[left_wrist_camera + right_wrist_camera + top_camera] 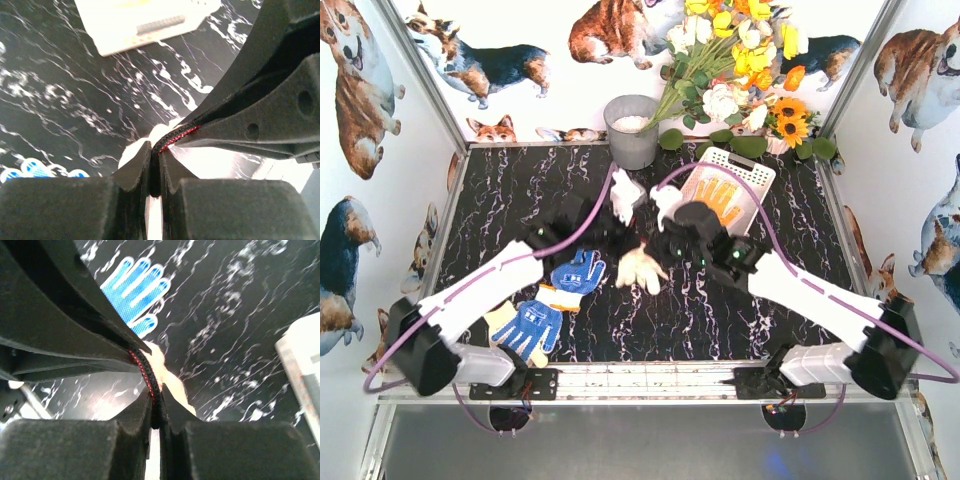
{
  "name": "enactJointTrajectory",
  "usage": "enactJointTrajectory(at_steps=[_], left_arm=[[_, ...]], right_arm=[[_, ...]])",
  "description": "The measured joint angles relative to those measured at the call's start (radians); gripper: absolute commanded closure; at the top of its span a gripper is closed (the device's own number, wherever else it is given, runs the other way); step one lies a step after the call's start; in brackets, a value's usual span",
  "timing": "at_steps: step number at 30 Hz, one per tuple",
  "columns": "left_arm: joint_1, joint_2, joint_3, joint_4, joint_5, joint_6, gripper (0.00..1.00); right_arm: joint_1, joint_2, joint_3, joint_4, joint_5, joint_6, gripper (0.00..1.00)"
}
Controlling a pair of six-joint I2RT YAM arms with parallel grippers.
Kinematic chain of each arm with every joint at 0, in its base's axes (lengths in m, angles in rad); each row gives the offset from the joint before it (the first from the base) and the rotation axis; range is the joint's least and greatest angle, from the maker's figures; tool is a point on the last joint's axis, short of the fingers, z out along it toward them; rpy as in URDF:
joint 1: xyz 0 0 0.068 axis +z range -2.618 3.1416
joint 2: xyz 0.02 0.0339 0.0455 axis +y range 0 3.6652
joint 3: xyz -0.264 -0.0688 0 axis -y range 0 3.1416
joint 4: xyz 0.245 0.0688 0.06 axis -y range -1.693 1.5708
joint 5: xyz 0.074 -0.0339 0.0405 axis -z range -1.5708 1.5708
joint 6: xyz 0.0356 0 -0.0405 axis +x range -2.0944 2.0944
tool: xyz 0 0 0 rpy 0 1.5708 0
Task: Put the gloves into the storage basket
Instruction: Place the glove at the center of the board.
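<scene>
left gripper (155,152): jaws pinching fully shut on the cuff (175,139) of the cream glove (640,268)
right gripper (156,407): jaws also clamping tight on that same cuff edge, tips touching or just beside the left's
cream glove: sitting mid-table between the two grippers, fingers pointing toward the near edge, not in the basket (752,172)
why two grips: probably a handover; the right arm is sitting nearer the basket, so it is likely taking the glove for the drop
why the cuff: the stitched rim is giving thin jaws something firm to bite, while the knit body is hanging loose
basket: standing at the far right of the table (720,310), behind the right gripper, open side up
yellow glove (725,203): 1, lying inside the basket
blue gloves (578,272): 2, lying near the left arm, the second (530,328) nearer the front edge
white gloves (624,193): none by my count, the 2 white shapes by the grippers being parts of the arms
gloves total: 4 showing, 1 in the basket, 3 out
bucket (632,135): 1, grey, standing at the back, not the target
grippers: 2, both gripping
</scene>
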Motion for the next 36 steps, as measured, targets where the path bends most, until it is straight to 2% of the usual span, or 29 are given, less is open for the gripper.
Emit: enactJointTrajectory(at_steps=[4,7,11,15,27,32,36], left_arm=[[0.058,0.097,0.109,-0.007,0.027,0.084,1.00],[0.066,0.111,0.105,0.026,0.047,0.132,1.00],[0.067,0.093,-0.027,0.117,0.090,0.143,1.00],[0.037,0.101,-0.206,0.184,0.153,0.091,1.00],[-0.083,0.047,-0.433,0.312,0.232,-0.097,1.00],[-0.125,0.030,-0.462,0.323,0.227,-0.197,1.00],[-0.130,-0.002,-0.437,0.277,0.166,-0.246,1.00]], right_arm=[[-0.090,0.065,0.034,0.093,-0.066,-0.060,1.00],[-0.103,0.072,0.021,0.145,-0.111,-0.112,1.00],[-0.106,0.061,-0.128,0.285,-0.177,-0.142,1.00],[-0.076,0.059,-0.332,0.390,-0.216,-0.125,1.00],[0.076,-0.047,-0.529,0.409,-0.195,0.060,1.00],[0.110,-0.089,-0.539,0.352,-0.193,0.126,1.00],[0.126,-0.152,-0.517,0.287,-0.139,0.135,1.00]])
